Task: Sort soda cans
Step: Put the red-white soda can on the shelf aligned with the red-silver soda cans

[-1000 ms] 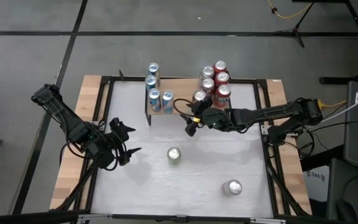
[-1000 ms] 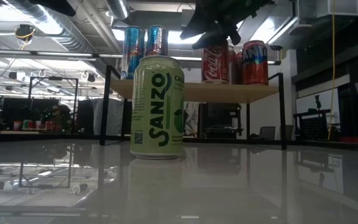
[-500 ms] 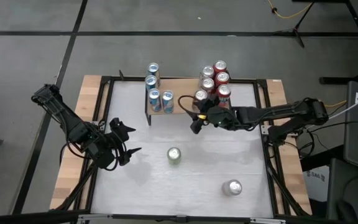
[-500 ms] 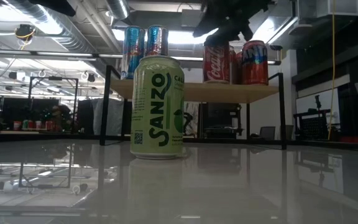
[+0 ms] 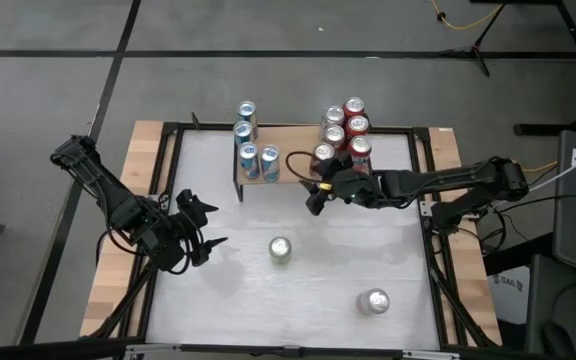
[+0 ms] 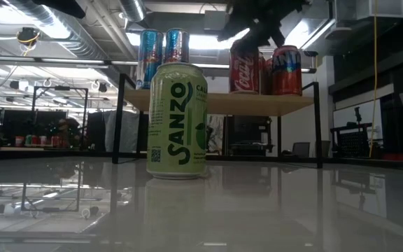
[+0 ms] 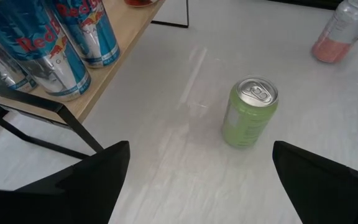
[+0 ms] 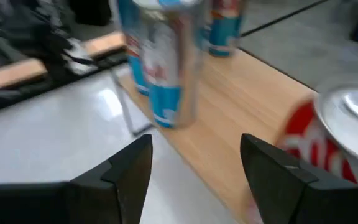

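- Two arms are over your table [image 5: 218,300]: the left gripper [image 5: 206,228] hangs near the left side, and the right gripper [image 5: 313,196] sits up by the wooden shelf [image 5: 288,150] at the far edge.
- Your left gripper's jaws stand wide apart with nothing between them. Ahead of them, well apart, the green can [image 7: 248,112] stands upright on the bare tabletop; in the wrist view it sits between the two dark fingers [image 7: 73,186] but farther out.
- Beyond the green can from those jaws, a pale can with a pinkish lower part [image 7: 339,31] stands toward the table's near right corner; the high view shows it as a silver top [image 5: 373,300].
- Your right gripper's jaws are parted and empty. A red can [image 8: 328,143] stands on the shelf just beside one finger, and a blue can [image 8: 163,68] stands upright on the shelf ahead of the gap. Whether the finger touches the red can, you cannot tell.
- Six cans [image 5: 346,128] cluster on the shelf's right half, next to the right gripper.
- Four blue cans [image 5: 248,135] stand grouped on the shelf's left half, farther from those jaws.
- From table height, the green can [image 6: 178,120] fills the foreground, with the shelf's cans behind it and the right gripper dark above the red ones.
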### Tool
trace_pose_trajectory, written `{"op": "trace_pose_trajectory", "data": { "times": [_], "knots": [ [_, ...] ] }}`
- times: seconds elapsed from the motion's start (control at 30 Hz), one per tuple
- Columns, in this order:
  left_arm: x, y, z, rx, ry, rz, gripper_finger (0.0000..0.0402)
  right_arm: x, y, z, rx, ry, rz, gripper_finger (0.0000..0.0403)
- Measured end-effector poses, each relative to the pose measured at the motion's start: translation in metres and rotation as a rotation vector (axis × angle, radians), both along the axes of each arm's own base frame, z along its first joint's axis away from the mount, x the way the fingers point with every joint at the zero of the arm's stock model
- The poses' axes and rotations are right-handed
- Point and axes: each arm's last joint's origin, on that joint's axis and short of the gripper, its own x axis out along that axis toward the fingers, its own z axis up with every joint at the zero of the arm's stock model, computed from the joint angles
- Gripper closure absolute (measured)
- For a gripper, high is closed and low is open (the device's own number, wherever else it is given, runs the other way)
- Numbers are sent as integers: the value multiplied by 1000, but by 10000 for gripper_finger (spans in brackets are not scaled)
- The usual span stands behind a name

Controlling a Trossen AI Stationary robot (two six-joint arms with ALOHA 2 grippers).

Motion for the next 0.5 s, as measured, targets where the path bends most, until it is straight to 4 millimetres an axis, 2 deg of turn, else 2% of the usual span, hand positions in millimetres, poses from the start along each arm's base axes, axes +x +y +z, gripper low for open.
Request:
{"op": "trace_pose_trajectory", "data": {
  "times": [0.2,0.33,0.5],
  "knots": [
    [0,0,0,0,0,0,15,6,3,33,19,-78,116,171],
    [0,0,0,0,0,0,15,7,3,68,-53,-142,148,171],
    [0,0,0,6,-5,5,15,5,-11,112,-156,-221,105,171]
  ]
}}
